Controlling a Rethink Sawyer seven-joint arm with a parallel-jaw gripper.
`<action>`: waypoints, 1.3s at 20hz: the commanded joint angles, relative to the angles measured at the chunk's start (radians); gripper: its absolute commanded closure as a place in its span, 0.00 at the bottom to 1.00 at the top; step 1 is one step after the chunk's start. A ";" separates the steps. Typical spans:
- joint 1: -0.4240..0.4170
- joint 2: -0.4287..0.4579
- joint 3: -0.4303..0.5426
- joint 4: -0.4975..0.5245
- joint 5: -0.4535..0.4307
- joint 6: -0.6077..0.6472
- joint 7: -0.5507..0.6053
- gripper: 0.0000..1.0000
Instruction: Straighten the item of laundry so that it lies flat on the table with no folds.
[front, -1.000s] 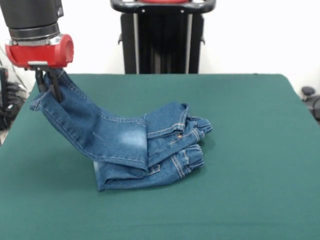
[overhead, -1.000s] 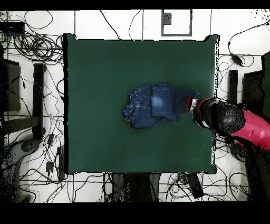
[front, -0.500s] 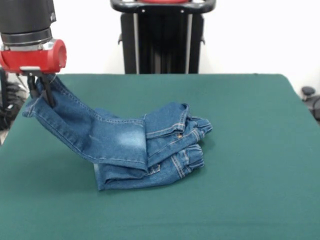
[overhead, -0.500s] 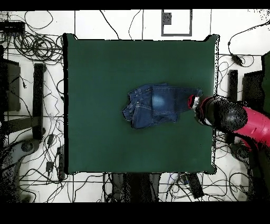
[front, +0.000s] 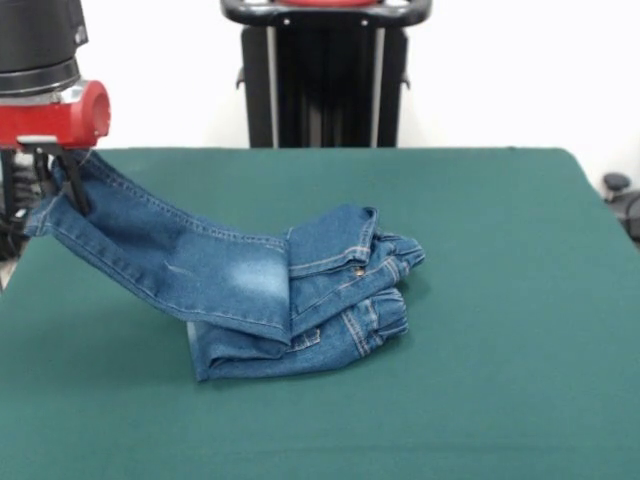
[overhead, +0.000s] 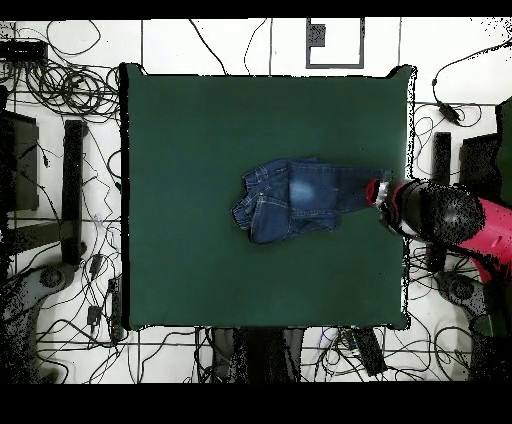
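Denim, small and blue: the jeans (front: 290, 300) rest near the middle of the table (front: 500, 380), which is far larger than they are. Nearest the camera lies part of the jeans' upper end, with a back pocket, its elastic waistband toward the right. Above and just behind it the rest of the waistband, pockets and orange-tan stitching sit bunched in several stacked layers. From this heap one leg, with a pale faded patch, rises leftward and away, drawn out in a sloping span off the felt. At its far end the gripper (front: 58, 172) has closed its dark fingers (front: 76, 182) on the hem, close to the table's left edge; above them sits the red collar (front: 60, 115) of the arm. The overhead view shows the same leg (overhead: 335, 190) stretched toward the table's side, with the gripper (overhead: 380, 192) at its tip.

Judged from the sag and the soft creasing, the cloth is limp and light, yet thicker and stiffer at seams and hems. A hem or the waistband probably offers the surest hold, being doubled and unlikely to slip. The bunched waist looks heavy enough to anchor a gentle pull, though a strong one may drag the whole heap. Folds remain under the lifted leg.
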 joint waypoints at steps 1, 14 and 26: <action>-0.007 0.016 0.121 -0.041 -0.042 0.135 -0.301 1.00; -0.042 -0.082 0.156 -0.012 -0.019 0.228 -0.282 1.00; -0.059 -0.082 0.177 -0.016 -0.036 0.240 -0.280 1.00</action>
